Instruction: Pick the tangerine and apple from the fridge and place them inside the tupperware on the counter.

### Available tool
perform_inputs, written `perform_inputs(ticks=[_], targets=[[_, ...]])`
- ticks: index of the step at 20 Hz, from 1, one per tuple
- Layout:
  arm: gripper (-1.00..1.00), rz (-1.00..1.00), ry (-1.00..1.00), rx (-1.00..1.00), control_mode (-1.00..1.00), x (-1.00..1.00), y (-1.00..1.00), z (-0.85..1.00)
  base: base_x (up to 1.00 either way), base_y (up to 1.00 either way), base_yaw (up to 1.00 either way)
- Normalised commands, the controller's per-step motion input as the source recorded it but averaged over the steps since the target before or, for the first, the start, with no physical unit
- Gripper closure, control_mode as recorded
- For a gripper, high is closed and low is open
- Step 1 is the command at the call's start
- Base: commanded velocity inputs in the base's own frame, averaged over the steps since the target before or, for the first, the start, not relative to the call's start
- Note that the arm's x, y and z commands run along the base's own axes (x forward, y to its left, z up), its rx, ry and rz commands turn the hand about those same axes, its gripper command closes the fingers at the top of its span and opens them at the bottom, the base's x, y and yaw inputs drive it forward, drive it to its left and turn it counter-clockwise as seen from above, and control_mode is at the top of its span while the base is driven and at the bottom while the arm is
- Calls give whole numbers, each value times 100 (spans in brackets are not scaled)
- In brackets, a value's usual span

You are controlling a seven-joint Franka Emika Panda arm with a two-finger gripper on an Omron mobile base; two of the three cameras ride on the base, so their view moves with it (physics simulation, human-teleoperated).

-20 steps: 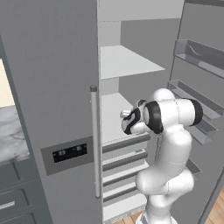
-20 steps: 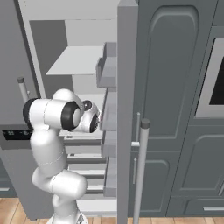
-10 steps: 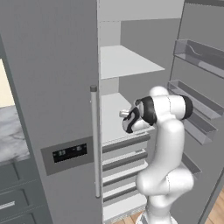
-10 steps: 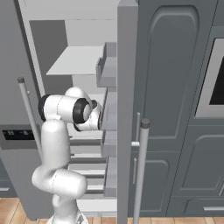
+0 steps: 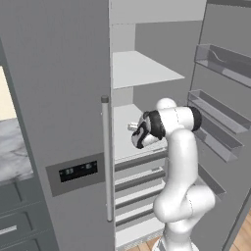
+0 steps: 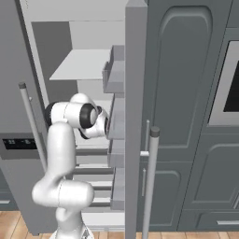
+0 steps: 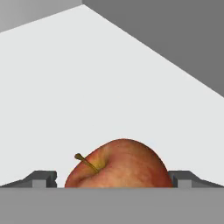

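Observation:
The apple, red-orange with a brown stem, rests on a white shelf inside the fridge. In the hand view it lies right between my gripper fingertips, which stand wide apart on either side of it, the right one at its skin. From the left base view my gripper reaches over the middle shelf, behind the shut left door's edge. The tangerine and the tupperware are out of view.
The right fridge door stands open with grey bins close to my arm's right side. The long bar handle is just left of the wrist. A strip of marble counter lies at far left. Drawers sit below the shelf.
My arm has stretched forward and leftward, carrying the gripper deeper over the middle shelf. The base and the fridge doors have stayed put.

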Motion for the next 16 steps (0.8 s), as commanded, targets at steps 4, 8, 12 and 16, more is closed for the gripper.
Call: perform_inputs(ticks=[4, 8, 12, 16], targets=[[100, -5, 0, 0, -100, 38, 19, -45, 0, 0, 0], [100, -7, 13, 0, -100, 3, 8, -64, 0, 0, 0], [100, -7, 7, 2, -100, -63, 1, -8, 0, 0, 0], [100, 0, 0, 1, -100, -100, 4, 45, 0, 0, 0]])
